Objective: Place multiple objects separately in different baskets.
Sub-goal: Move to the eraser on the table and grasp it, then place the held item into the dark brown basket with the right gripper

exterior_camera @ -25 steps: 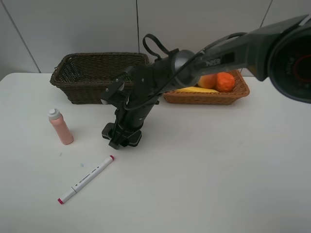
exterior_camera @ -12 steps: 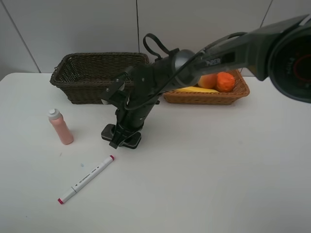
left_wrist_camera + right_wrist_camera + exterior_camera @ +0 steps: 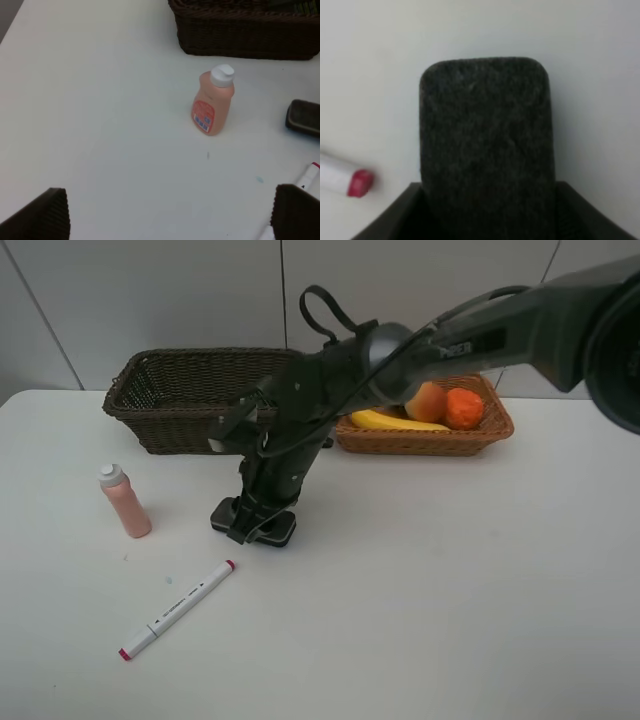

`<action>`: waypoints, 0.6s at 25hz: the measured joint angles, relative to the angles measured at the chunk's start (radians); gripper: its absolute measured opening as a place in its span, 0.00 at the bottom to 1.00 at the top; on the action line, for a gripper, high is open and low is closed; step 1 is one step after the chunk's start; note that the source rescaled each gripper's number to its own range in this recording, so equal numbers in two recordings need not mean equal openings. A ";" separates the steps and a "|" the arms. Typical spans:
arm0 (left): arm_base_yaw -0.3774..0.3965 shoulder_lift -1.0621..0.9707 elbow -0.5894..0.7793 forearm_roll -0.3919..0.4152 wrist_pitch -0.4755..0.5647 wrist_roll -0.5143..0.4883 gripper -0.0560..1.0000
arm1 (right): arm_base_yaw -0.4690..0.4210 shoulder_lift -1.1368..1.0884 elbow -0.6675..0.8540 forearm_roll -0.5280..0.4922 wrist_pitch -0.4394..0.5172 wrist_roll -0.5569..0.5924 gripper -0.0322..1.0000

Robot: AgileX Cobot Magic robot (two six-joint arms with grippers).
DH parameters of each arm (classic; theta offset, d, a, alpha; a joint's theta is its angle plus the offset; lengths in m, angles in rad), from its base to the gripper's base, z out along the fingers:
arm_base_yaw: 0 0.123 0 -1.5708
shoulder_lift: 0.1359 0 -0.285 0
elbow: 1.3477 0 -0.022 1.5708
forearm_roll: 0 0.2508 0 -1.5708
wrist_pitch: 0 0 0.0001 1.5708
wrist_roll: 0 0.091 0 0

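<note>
My right gripper (image 3: 252,523) reaches across the middle and is shut on the dark grey eraser block (image 3: 284,531), which it is just lifting off the white table. In the right wrist view the eraser block (image 3: 485,130) fills the space between the jaws of the right gripper (image 3: 487,202). The pink bottle (image 3: 125,502) stands upright to its left. The white red-tipped marker (image 3: 177,609) lies nearer the front. My left gripper (image 3: 167,215) is open and empty, short of the pink bottle (image 3: 213,102). The mangosteen and the pump bottle are out of view.
The deep dark brown basket (image 3: 190,430) stands at the back left. The orange-tan basket (image 3: 430,443) at the back right holds the banana (image 3: 395,422), the peach (image 3: 428,400) and the orange (image 3: 463,408). The left wrist view also shows the eraser block (image 3: 303,117) and the marker (image 3: 306,176).
The right arm has shifted slightly and the eraser block has begun to rise in the gripper. The bottle and the marker have not moved.
</note>
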 joint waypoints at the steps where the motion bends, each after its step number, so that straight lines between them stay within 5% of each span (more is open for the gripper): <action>1: 0.000 0.000 0.000 0.000 0.000 0.000 1.00 | 0.000 -0.030 -0.007 -0.004 0.009 0.000 0.35; 8: 0.000 0.000 0.000 0.000 0.000 0.000 1.00 | 0.000 -0.234 -0.016 -0.054 -0.014 0.003 0.35; 15: 0.000 0.000 0.000 0.000 0.000 0.000 1.00 | -0.001 -0.296 -0.045 -0.091 -0.217 0.004 0.35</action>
